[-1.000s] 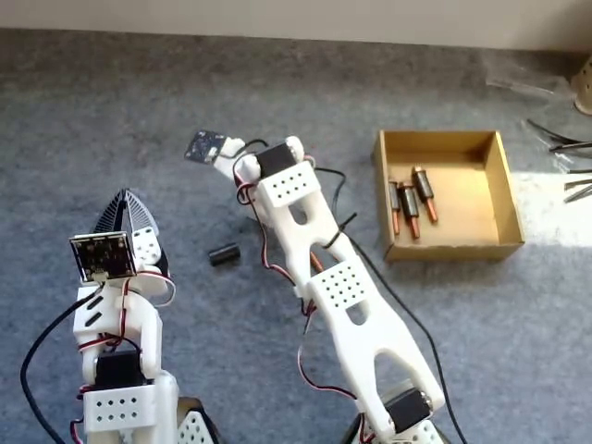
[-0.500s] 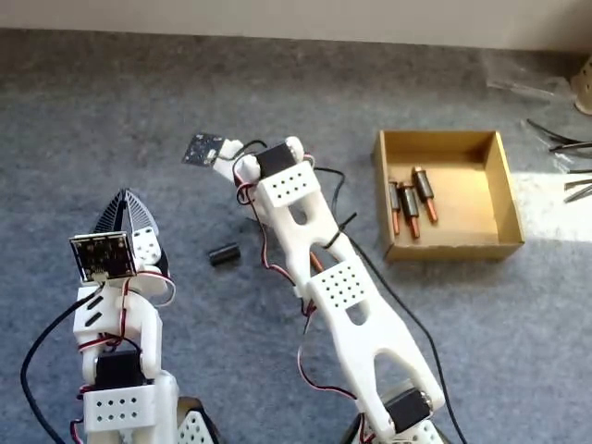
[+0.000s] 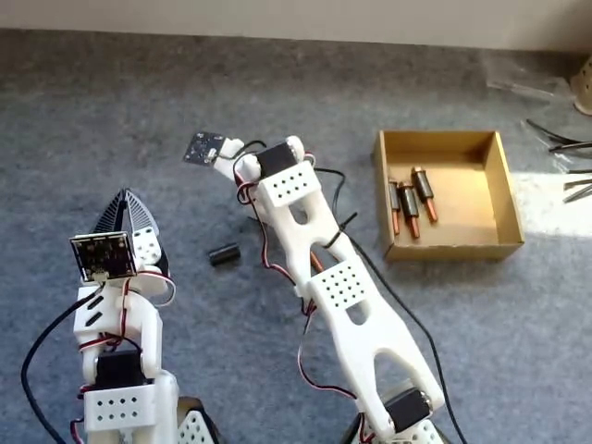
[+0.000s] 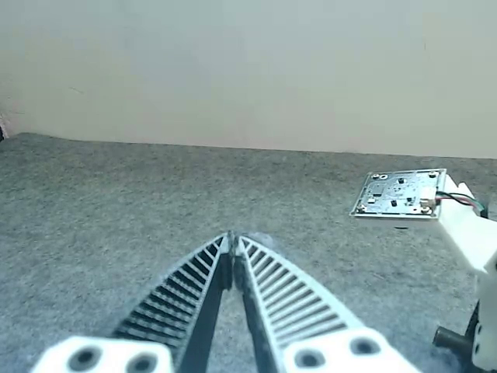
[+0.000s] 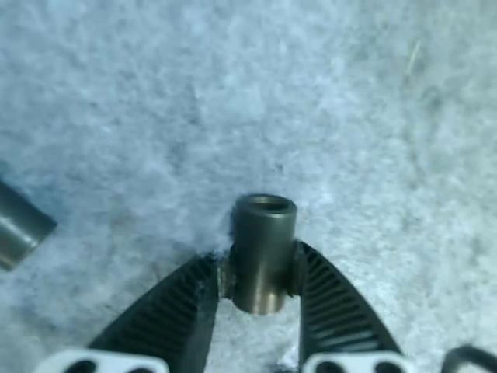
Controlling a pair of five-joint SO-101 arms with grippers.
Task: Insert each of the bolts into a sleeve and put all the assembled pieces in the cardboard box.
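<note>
1. The sleeve [image 5: 264, 252], a short dark tube, lies on its side, or nearly so, with its open mouth turned away from the wrist. Its nearer half sits squarely between the jaws, and it is at or just above the carpet [image 3: 111, 102]; I cannot tell whether it is lifted.
2. The right gripper [image 5: 260, 266] is pinching this sleeve. Its ribbed fingers [image 5: 186, 311] press on opposite sides of the tube, which is centred in the grip and not skewed.
3. The step in hand looks like the pick-up of a sleeve for the next assembly. The next move calls for raising it without tipping, keeping the open mouth free, and lining it up with a bolt so the shank can slide straight in.
4. A coppery sliver [image 3: 317, 263] peeks out beside the right arm [image 3: 342, 287]. It may be a bolt or a wire; too much is hidden to tell.
5. A second sleeve [image 3: 224, 253] lies on its side on the carpet, near the gripped one and between the two arms.
6. The left gripper [image 3: 125, 211] sits at the near left with its jaws pressed together on nothing, well apart from both sleeves.
7. The cardboard box [image 3: 453, 250] is to the right, with three assembled pieces [image 3: 411, 210] lying side by side near its left wall. The task seems well along.
</note>
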